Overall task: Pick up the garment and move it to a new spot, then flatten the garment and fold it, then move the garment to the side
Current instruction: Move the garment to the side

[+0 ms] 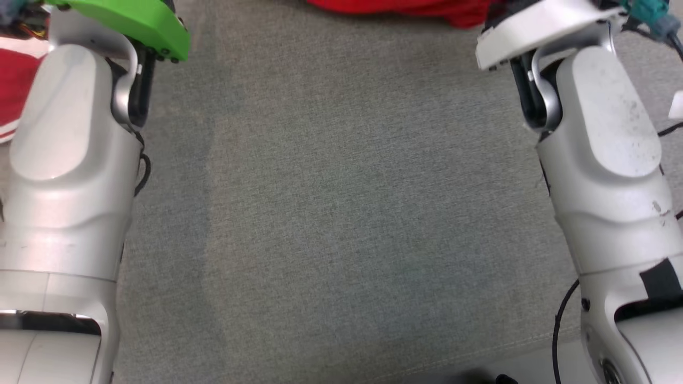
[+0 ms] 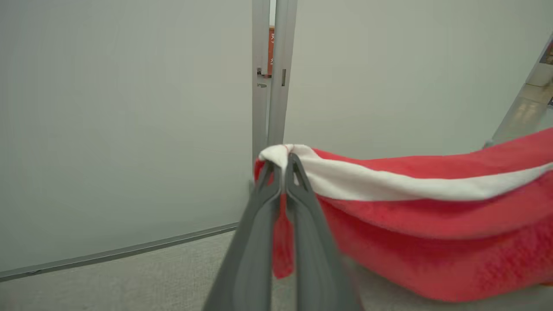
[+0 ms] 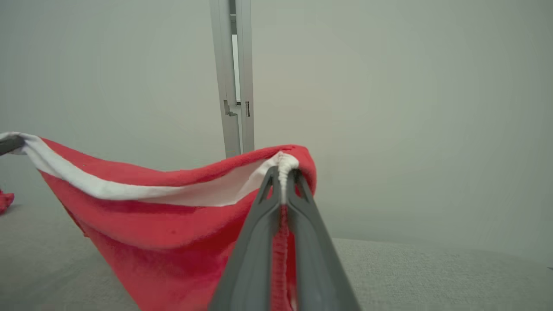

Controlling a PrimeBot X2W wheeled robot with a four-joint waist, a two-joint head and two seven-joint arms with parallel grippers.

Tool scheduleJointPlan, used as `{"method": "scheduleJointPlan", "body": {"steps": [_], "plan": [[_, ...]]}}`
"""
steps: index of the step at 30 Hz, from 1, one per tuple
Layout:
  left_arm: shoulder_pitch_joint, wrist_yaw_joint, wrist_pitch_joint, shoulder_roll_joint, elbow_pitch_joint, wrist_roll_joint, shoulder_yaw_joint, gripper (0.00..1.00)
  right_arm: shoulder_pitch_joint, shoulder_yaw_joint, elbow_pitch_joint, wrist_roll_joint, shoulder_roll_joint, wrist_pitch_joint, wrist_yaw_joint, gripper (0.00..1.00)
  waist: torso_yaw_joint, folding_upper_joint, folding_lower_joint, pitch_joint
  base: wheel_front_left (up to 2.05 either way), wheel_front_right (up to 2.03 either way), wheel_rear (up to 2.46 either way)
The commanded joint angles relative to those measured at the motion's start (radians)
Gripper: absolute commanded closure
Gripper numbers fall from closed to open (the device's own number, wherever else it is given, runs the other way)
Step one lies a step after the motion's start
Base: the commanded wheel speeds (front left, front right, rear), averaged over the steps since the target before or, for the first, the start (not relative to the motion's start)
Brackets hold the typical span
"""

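Red, white-striped garment (image 1: 13, 88); white-banded cloth (image 2: 410, 224)

Garment (image 3: 151, 224): fuzzy matt cloth. Fingers (image 2: 255, 242): smooth matt plastic. Forearm shells (image 1: 64, 160): satin plastic, right scuffed. Work surface (image 1: 341, 213): coarse woven fabric.

We see a grey woven fabric surface (image 1: 341, 213) along the frame's bottom; behind, pale grey-green wall panels (image 2: 108, 129) flank a grey metal post (image 2: 276, 65) at upper centre.
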Motion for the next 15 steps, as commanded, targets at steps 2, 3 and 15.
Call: {"method": "scheduleJointPlan", "body": {"steps": [2, 3, 15], "plan": [[0.018, -0.012, -0.025, 0.003, -0.007, -0.021, -0.006, 1.0, 0.051, 0.006, -0.059, 0.026, -0.007, -0.004, -0.001, 1.0, 0.018, 0.0, -0.0002, 0.025, 0.0, 0.0, 0.0], [0.029, -0.015, -0.034, 0.003, -0.019, -0.025, -0.012, 1.0, 0.076, 0.006, -0.091, 0.043, -0.012, -0.004, -0.002, 1.0, 0.018, 0.0, -0.0002, 0.021, 0.0, 0.0, 0.0], [0.373, -0.019, -0.066, 0.065, -0.378, -0.105, -0.035, 1.0, 0.425, 0.054, -0.402, 0.18, -0.078, -0.004, -0.001, 1.0, 0.033, 0.0, -0.0002, -0.095, 0.0, 0.0, 0.0]]}}
